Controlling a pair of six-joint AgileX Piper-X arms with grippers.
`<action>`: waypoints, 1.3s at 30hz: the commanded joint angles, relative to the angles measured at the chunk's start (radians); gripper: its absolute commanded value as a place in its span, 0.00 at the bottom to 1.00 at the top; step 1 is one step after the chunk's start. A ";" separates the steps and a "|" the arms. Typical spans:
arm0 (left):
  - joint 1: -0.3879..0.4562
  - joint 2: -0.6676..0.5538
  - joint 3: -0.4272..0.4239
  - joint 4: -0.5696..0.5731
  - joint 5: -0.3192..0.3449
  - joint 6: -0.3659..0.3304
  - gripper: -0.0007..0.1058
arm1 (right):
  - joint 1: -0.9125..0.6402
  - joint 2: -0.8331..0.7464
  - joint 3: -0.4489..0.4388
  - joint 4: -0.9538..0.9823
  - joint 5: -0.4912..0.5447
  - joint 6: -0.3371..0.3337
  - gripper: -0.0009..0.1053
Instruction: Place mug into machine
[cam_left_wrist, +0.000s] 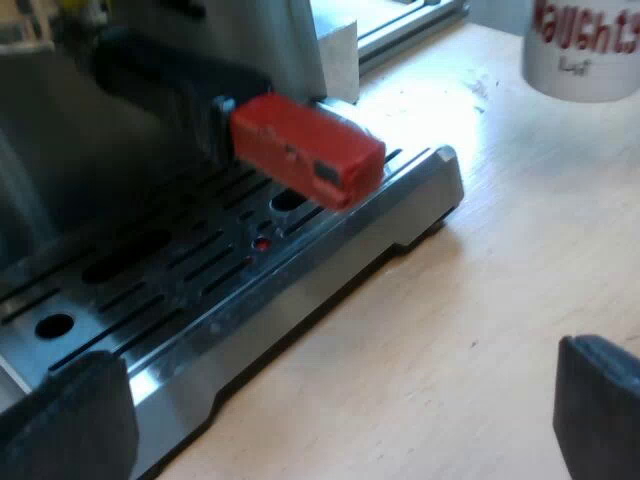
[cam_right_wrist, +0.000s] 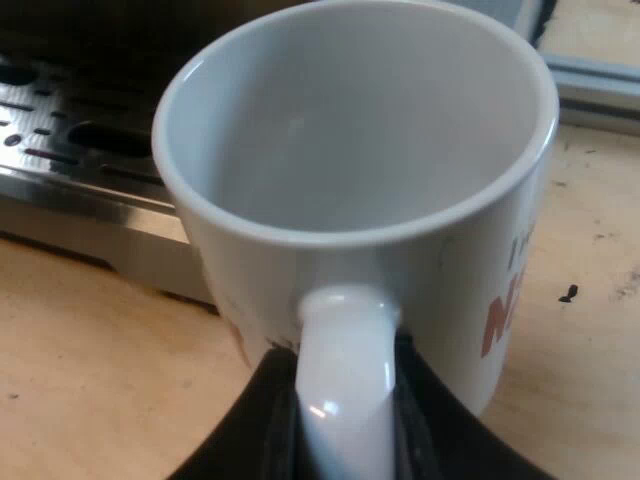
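Note:
A white mug (cam_right_wrist: 350, 150) with red lettering is empty and upright, close to the edge of the machine's metal drip tray (cam_right_wrist: 90, 210). My right gripper (cam_right_wrist: 345, 400) is shut on the mug's handle, one black finger on each side of it. In the left wrist view the same mug (cam_left_wrist: 580, 50) is farther off on the wooden table, beyond the corner of the drip tray (cam_left_wrist: 300, 290). My left gripper (cam_left_wrist: 335, 420) is open and holds nothing, low over the table at the tray's edge.
The holder is locked into the espresso machine's front, and its red handle end (cam_left_wrist: 305, 150) juts out over the slotted drip tray. Bare wooden table (cam_left_wrist: 480, 260) lies between the tray and the mug. A metal rail (cam_left_wrist: 410, 25) runs beyond the machine.

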 joint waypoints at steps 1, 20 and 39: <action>-0.003 0.000 0.041 -0.082 -0.019 0.005 0.80 | 0.143 -0.077 -0.059 0.055 0.087 0.070 0.01; -0.003 0.103 0.143 -0.355 -0.108 0.005 0.80 | 0.781 0.268 -0.080 -0.270 0.578 0.215 0.01; -0.003 0.193 0.147 -0.456 -0.108 -0.002 0.80 | 0.831 0.784 -0.184 -0.732 0.619 0.277 0.01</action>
